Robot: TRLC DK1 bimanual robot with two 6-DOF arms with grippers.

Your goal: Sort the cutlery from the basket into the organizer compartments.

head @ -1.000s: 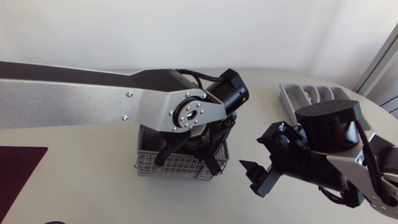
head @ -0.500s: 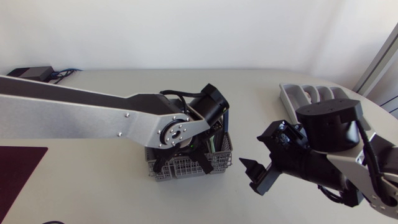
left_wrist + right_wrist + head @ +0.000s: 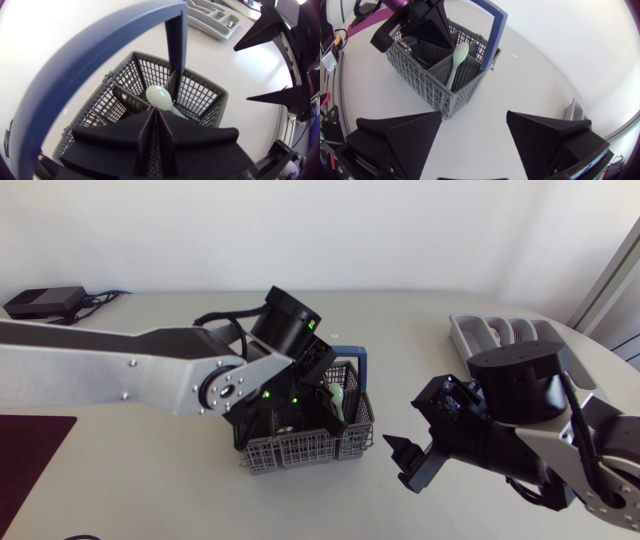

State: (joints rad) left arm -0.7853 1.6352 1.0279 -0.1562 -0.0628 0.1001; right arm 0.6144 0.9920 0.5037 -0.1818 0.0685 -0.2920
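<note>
At table centre, the grey basket point(image 3: 300, 448) with blue handle point(image 3: 360, 375) holds one pale green spoon point(image 3: 338, 400), leaning bowl-up in the compartment beside the handle. Darker pieces in other compartments cannot be identified. The left gripper point(image 3: 157, 120) sits over the basket, fingers pressed together with nothing seen between them. The organizer point(image 3: 470, 330) lies at the far right, partly covered by the right arm. The right gripper point(image 3: 405, 462) hangs just beside the basket, fingers wide apart.

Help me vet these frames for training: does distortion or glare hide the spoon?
Left wrist view: fisheye bends the basket handle into an arc; spoon readable past the left end effector. Right wrist view: table glares white, spoon clear. Head view: even light.
</note>
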